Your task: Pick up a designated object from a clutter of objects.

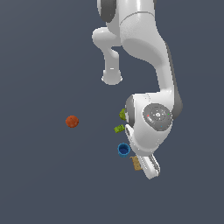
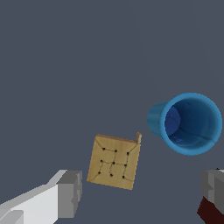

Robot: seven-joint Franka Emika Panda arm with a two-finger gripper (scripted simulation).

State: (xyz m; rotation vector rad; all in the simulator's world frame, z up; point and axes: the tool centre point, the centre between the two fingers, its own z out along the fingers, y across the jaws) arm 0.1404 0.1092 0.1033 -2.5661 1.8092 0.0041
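Tan square block [image 2: 114,162] lies beside the blue cup [image 2: 188,124]; fingers [image 2: 70,194] spread wide should centre over it, then descend.

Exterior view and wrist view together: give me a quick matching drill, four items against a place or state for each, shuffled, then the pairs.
Things:
1. tan square block
2. blue cup
3. orange-red ball
4. gripper

Places or states:
A. alone, far toward the exterior view's left
B. open, fingers apart and touching nothing
C. flat on the floor, dotted face up, between the two fingers in the wrist view
D. upright, mouth open upward, empty inside, beside the block

Pairs: 1-C, 2-D, 3-A, 4-B
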